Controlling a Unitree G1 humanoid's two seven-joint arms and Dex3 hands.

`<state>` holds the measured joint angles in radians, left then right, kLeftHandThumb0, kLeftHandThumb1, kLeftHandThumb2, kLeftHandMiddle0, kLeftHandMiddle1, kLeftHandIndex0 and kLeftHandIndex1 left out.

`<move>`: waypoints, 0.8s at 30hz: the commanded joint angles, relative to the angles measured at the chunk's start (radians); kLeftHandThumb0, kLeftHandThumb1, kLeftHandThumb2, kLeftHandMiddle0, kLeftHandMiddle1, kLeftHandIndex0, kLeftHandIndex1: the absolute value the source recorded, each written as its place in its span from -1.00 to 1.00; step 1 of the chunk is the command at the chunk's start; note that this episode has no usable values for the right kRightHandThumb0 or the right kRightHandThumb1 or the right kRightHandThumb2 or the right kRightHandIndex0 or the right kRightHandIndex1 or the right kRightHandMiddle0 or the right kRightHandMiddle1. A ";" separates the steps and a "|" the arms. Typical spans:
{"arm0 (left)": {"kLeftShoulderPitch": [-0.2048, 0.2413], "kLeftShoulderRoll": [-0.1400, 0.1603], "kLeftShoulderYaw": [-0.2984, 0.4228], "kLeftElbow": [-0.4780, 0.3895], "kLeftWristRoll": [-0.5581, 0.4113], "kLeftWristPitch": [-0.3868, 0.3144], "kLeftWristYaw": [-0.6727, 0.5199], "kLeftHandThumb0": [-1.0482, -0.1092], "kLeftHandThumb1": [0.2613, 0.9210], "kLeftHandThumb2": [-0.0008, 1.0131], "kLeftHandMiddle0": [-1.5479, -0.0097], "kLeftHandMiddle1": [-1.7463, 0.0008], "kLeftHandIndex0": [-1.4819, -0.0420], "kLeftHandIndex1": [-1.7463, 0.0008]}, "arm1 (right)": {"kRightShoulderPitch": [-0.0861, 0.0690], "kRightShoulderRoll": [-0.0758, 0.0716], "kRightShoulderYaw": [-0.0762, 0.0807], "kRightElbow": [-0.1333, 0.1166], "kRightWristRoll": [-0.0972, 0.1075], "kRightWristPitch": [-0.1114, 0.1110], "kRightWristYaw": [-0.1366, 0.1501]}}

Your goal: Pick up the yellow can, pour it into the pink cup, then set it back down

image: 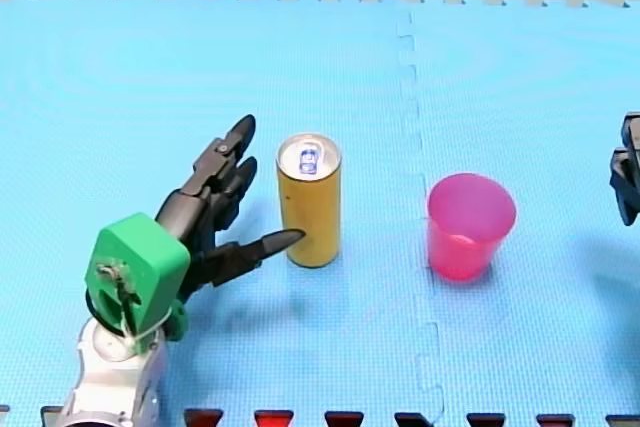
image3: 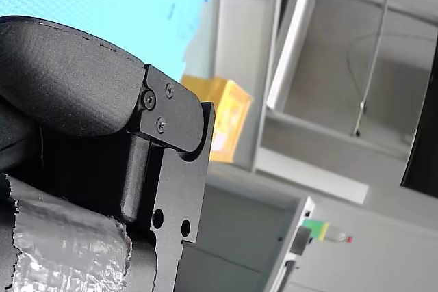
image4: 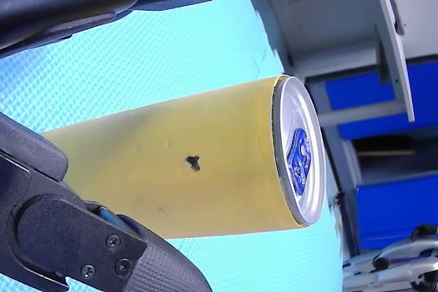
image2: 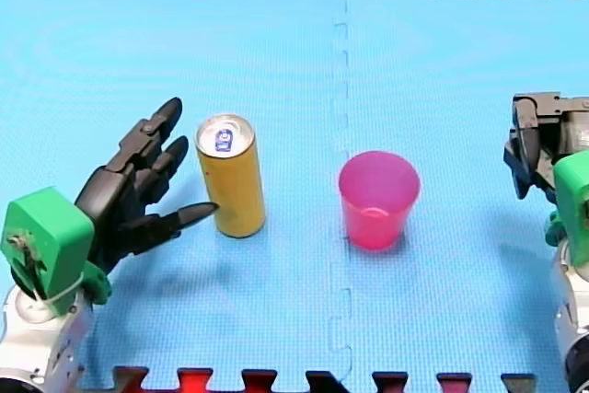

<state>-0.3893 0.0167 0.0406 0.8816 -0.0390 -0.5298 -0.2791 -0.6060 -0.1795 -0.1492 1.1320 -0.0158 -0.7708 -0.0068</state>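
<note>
Left hand (image: 215, 222), unclenched, is flanking the yellow can (image: 310, 202); lifting, pouring into the pink cup (image: 470, 227) and replacing are pending. Right hand (image2: 538, 144), at the mat's (image: 500, 97) right edge: empty; whether open or closed, untellable.

I take this for a robot lab: foam puzzle mats (image: 500, 77) as work surface; grey metal cabinets (image3: 233, 73) and a loose cable (image3: 370, 66) beyond.

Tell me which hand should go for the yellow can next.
Left. The left hand is right beside the yellow can, on the side away from the pink cup, and holds nothing. The right hand is at the far right edge of the mat, with the cup between it and the can.
</note>
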 commanded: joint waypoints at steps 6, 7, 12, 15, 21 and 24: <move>-0.045 -0.003 0.003 0.089 0.003 -0.012 0.010 -0.02 0.25 -1.00 0.85 0.99 0.94 0.98 | 0.013 -0.001 0.007 -0.014 -0.013 -0.012 -0.023; -0.050 -0.003 0.004 0.100 0.003 -0.016 0.011 -0.03 0.25 -1.00 0.83 0.98 0.92 0.98 | 0.015 0.000 0.008 -0.016 -0.014 -0.012 -0.025; -0.069 -0.001 0.009 0.139 0.006 -0.035 0.021 -0.09 0.27 -1.00 0.68 0.94 0.76 0.94 | 0.019 0.002 0.009 -0.023 -0.016 -0.005 -0.030; -0.074 0.001 0.009 0.147 0.009 -0.042 0.026 -0.09 0.26 -1.00 0.65 0.94 0.72 0.95 | 0.021 0.002 0.010 -0.026 -0.016 -0.002 -0.030; -0.088 0.010 -0.004 0.160 0.039 -0.057 0.049 -0.12 0.24 -1.00 0.63 0.96 0.69 0.97 | 0.024 0.001 0.009 -0.032 -0.013 0.000 -0.026; -0.095 0.030 -0.030 0.150 0.091 -0.075 0.083 -0.13 0.24 -1.00 0.61 0.96 0.68 0.97 | 0.028 0.002 0.009 -0.037 -0.011 -0.001 -0.024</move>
<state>-0.4753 0.0329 0.0198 1.0361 0.0395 -0.5959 -0.2067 -0.5808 -0.1751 -0.1394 1.1003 -0.0310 -0.7750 -0.0313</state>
